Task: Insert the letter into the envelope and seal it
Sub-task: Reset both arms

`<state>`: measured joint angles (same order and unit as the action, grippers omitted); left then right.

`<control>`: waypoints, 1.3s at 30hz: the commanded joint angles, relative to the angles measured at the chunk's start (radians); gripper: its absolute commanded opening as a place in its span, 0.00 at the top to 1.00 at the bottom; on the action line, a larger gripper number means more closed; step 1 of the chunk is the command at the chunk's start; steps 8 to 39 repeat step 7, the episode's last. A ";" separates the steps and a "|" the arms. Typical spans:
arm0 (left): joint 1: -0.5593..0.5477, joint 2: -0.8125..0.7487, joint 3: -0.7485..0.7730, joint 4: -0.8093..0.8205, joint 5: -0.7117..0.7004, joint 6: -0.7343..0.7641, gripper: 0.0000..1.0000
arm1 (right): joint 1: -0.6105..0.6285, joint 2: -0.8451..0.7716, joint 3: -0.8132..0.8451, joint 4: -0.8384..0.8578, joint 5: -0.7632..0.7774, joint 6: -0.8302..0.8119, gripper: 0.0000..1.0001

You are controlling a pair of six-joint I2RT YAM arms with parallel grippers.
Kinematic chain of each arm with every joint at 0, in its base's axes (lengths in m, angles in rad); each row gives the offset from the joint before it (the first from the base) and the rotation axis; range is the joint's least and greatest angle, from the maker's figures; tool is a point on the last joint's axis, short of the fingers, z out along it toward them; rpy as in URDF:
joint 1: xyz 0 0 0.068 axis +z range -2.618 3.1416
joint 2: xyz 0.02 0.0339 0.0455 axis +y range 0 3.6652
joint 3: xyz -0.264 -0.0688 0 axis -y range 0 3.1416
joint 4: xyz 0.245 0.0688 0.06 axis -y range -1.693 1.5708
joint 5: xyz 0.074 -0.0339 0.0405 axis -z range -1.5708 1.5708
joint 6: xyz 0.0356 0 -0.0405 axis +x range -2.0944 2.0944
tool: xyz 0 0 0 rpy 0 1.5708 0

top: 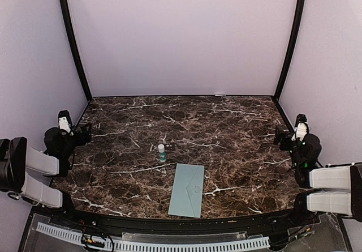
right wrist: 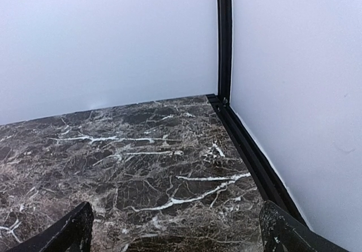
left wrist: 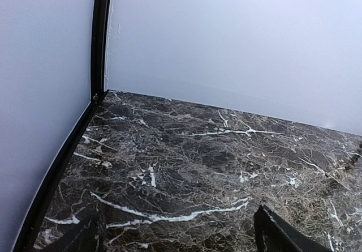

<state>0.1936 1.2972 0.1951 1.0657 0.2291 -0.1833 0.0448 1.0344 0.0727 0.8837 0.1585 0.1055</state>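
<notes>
The pale teal envelope (top: pixel 187 189) lies flat near the front edge of the marble table (top: pixel 226 122), a little right of centre, its pointed flap folded down over it. The letter does not show in any view. My left gripper (top: pixel 79 132) rests at the far left of the table, well away from the envelope, and is open and empty; the left wrist view (left wrist: pixel 178 232) shows only bare marble between its fingers. My right gripper (top: pixel 283 134) rests at the far right, open and empty, and the right wrist view (right wrist: pixel 176 226) likewise shows only marble.
A small white-and-green glue stick (top: pixel 162 153) stands upright just behind the envelope's far left corner. Pale walls with black corner posts (top: pixel 73 42) close in the table on three sides.
</notes>
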 commanded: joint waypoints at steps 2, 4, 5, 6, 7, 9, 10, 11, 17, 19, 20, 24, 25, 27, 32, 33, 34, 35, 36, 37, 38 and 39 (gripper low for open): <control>0.004 0.011 -0.013 0.068 0.012 0.016 0.10 | -0.004 0.020 0.012 0.122 0.004 -0.020 0.01; 0.005 0.009 -0.015 0.068 0.005 0.015 0.10 | -0.003 0.022 0.012 0.124 0.001 -0.019 0.01; 0.005 0.007 -0.016 0.069 0.002 0.013 0.10 | -0.004 0.023 0.012 0.123 0.001 -0.019 0.01; 0.006 0.003 -0.019 0.069 -0.001 0.012 0.10 | -0.005 0.021 0.011 0.124 0.001 -0.018 0.01; 0.005 0.002 -0.020 0.070 -0.006 0.013 0.10 | -0.004 0.020 0.009 0.127 0.000 -0.018 0.01; 0.005 0.002 -0.020 0.070 -0.006 0.013 0.10 | -0.004 0.020 0.009 0.127 0.000 -0.018 0.01; 0.005 0.002 -0.020 0.070 -0.006 0.013 0.10 | -0.004 0.020 0.009 0.127 0.000 -0.018 0.01; 0.005 0.002 -0.020 0.070 -0.006 0.013 0.10 | -0.004 0.020 0.009 0.127 0.000 -0.018 0.01; 0.005 0.002 -0.020 0.070 -0.006 0.013 0.10 | -0.004 0.020 0.009 0.127 0.000 -0.018 0.01; 0.005 0.002 -0.020 0.070 -0.006 0.013 0.10 | -0.004 0.020 0.009 0.127 0.000 -0.018 0.01; 0.005 0.002 -0.020 0.070 -0.006 0.013 0.10 | -0.004 0.020 0.009 0.127 0.000 -0.018 0.01; 0.005 0.002 -0.020 0.070 -0.006 0.013 0.10 | -0.004 0.020 0.009 0.127 0.000 -0.018 0.01; 0.005 0.002 -0.020 0.070 -0.006 0.013 0.10 | -0.004 0.020 0.009 0.127 0.000 -0.018 0.01; 0.005 0.002 -0.020 0.070 -0.006 0.013 0.10 | -0.004 0.020 0.009 0.127 0.000 -0.018 0.01; 0.005 0.002 -0.020 0.070 -0.006 0.013 0.10 | -0.004 0.020 0.009 0.127 0.000 -0.018 0.01; 0.005 0.002 -0.020 0.070 -0.006 0.013 0.10 | -0.004 0.020 0.009 0.127 0.000 -0.018 0.01; 0.005 0.002 -0.020 0.070 -0.006 0.013 0.10 | -0.004 0.020 0.009 0.127 0.000 -0.018 0.01; 0.005 0.002 -0.020 0.070 -0.006 0.013 0.10 | -0.004 0.020 0.009 0.127 0.000 -0.018 0.01; 0.005 0.002 -0.020 0.070 -0.006 0.013 0.10 | -0.004 0.020 0.009 0.127 0.000 -0.018 0.01; 0.005 0.002 -0.020 0.070 -0.006 0.013 0.10 | -0.004 0.020 0.009 0.127 0.000 -0.018 0.01; 0.005 0.002 -0.020 0.070 -0.006 0.013 0.10 | -0.004 0.020 0.009 0.127 0.000 -0.018 0.01; 0.005 0.002 -0.020 0.070 -0.006 0.013 0.10 | -0.004 0.020 0.009 0.127 0.000 -0.018 0.01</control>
